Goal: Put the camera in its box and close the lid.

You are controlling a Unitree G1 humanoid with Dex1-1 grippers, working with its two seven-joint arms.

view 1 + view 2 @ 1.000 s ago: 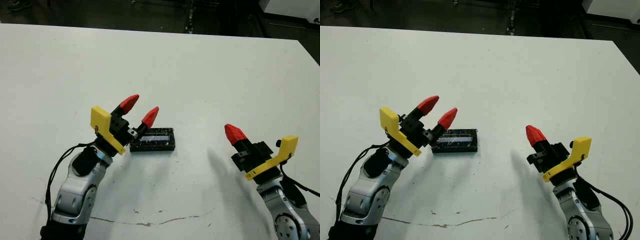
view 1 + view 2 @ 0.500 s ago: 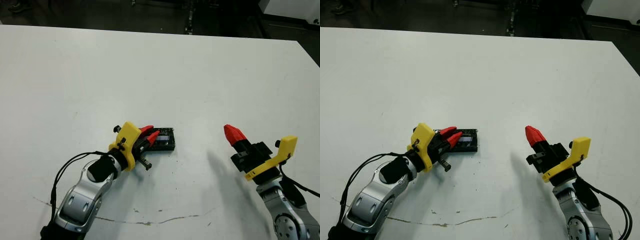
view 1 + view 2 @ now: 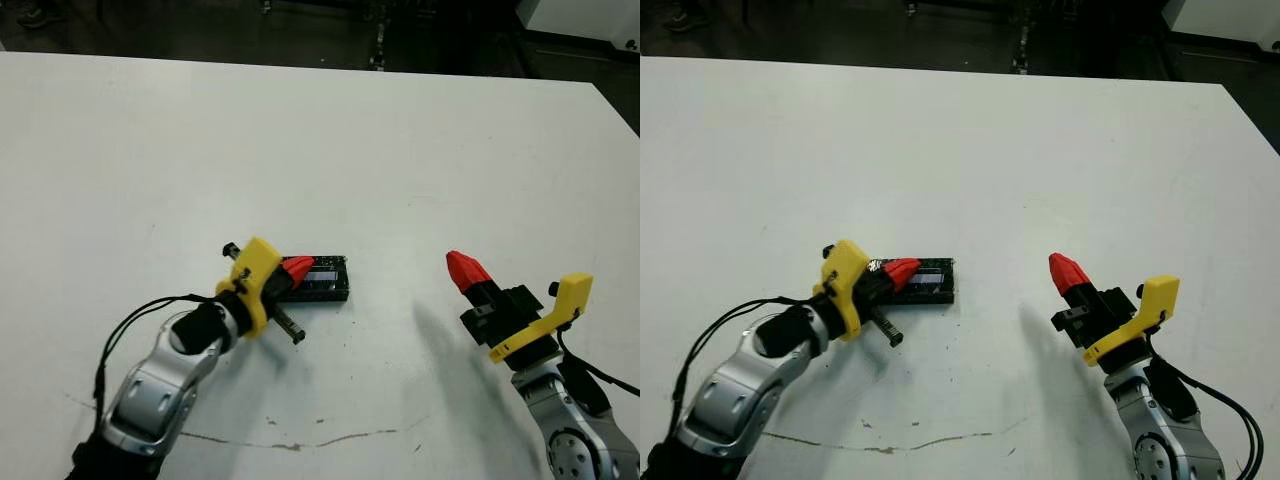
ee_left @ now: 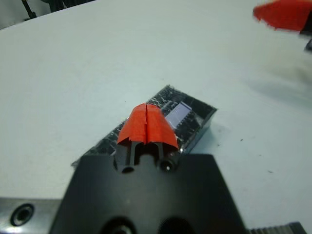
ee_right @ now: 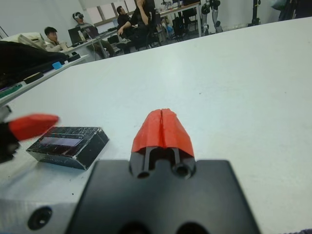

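On the white worktop (image 3: 400, 130), the left tool (image 3: 298, 268) lies low at the left end of the box (image 3: 322, 280), its two red fingertips (image 4: 146, 123) pressed together with no gap and holding nothing. Its tips sit over the box's left portion, and whether they touch the top cannot be told. The box rests near the middle of the worktop, a little toward the near edge, with its long axis running left to right and its far-right corner tilted slightly away. The lid (image 4: 168, 113) lies flat on it, black and crinkly with a pale rectangular reflection near its centre. The box's left end is hidden behind the yellow bracket (image 3: 252, 283) and the tool, and the camera cannot be made out. Well apart to the right, the right tool (image 3: 466, 270) hangs above bare worktop, its red tips likewise closed tight on nothing and pointing toward the far left. Its arm is cut off by the lower right corner.
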